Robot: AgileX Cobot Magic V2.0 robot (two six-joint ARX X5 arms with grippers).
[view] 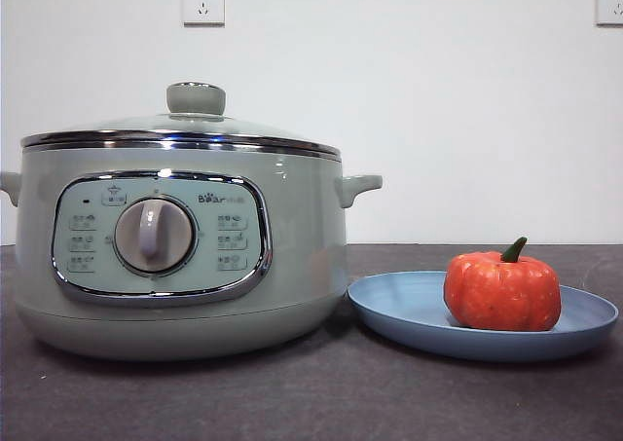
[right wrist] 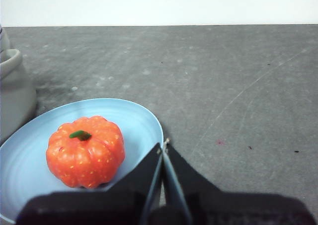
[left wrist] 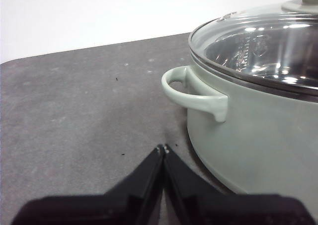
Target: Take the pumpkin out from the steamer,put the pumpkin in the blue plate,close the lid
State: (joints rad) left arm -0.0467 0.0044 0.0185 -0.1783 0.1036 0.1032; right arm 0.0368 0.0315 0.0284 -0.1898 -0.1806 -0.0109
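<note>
The pale green steamer (view: 175, 256) stands on the left of the dark table, with the glass lid (view: 185, 129) seated on its chrome rim. The orange pumpkin (view: 502, 291) sits upright in the blue plate (view: 409, 310) to the right of the pot. Neither arm shows in the front view. In the left wrist view my left gripper (left wrist: 163, 149) is shut and empty, beside the steamer (left wrist: 258, 130) near its side handle (left wrist: 191, 93); the lid (left wrist: 263, 41) is on. In the right wrist view my right gripper (right wrist: 163, 145) is shut and empty, just beside the plate (right wrist: 139, 120) and the pumpkin (right wrist: 85, 152).
The dark grey table (view: 311, 402) spreads in front of the pot and plate. A white wall with two sockets (view: 202, 3) stands behind. The pot's side handle (view: 357, 188) sticks out above the plate's near rim.
</note>
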